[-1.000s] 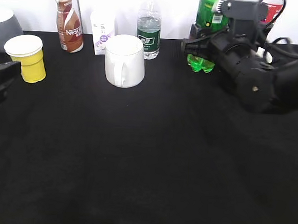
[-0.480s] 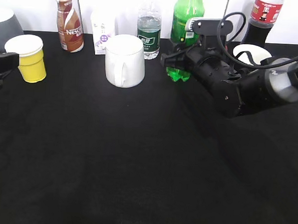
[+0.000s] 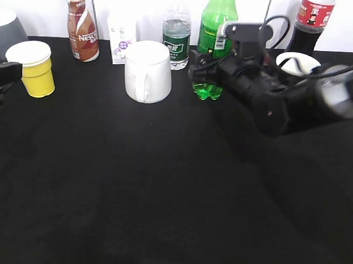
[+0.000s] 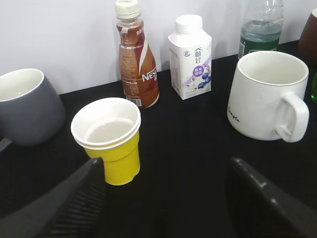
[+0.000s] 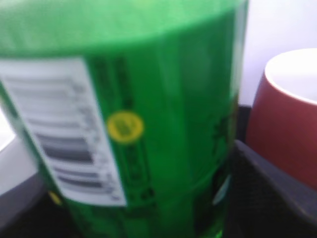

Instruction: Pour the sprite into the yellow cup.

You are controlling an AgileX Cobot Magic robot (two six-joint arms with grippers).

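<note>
The right pincer (image 3: 204, 74) is open around the sprite bottle (image 3: 216, 27), upright. The left pincer (image 4: 163, 171) gapes wide near the yellow cup (image 4: 110, 141). Drawing back from the bottle remains.

The brown bottle (image 4: 137, 64) carries white lettering that reads "NES" before it curves out of sight. The white mug (image 4: 267, 96) has small dark script low on its side, too small to read. The green bottle (image 5: 129, 124) shows a barcode patch, blurred.

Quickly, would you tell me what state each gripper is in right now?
Left gripper: open, holding nothing, near the yellow cup.
Right gripper: open around the sprite.
</note>
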